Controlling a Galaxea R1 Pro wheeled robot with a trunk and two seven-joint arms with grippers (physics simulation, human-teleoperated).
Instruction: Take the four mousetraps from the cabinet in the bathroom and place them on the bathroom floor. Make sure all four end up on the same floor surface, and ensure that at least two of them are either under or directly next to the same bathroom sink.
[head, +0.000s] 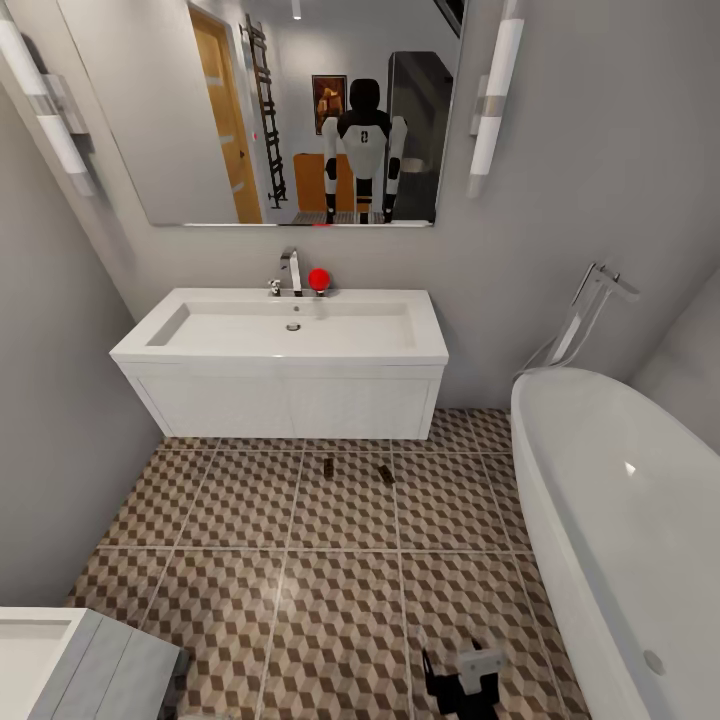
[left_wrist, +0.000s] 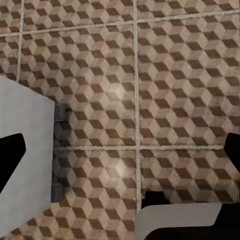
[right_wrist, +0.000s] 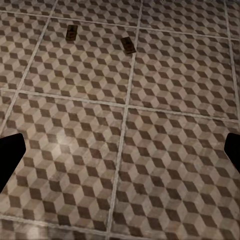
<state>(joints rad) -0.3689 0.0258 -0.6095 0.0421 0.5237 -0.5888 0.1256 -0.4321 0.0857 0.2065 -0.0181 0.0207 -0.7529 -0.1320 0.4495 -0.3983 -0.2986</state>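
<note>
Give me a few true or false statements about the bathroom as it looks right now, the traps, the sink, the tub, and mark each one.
1. Two mousetraps lie on the patterned floor in front of the sink. True.
2. The two mousetraps are stacked one on the other. False: they lie apart, side by side, on neighbouring tiles.
3. A red ball sits beside the tap. True.
4. The bathtub stands at the left of the head view. False: it is at the right.
5. The right gripper holds a mousetrap. False: its fingers are spread wide with only floor between them.
</note>
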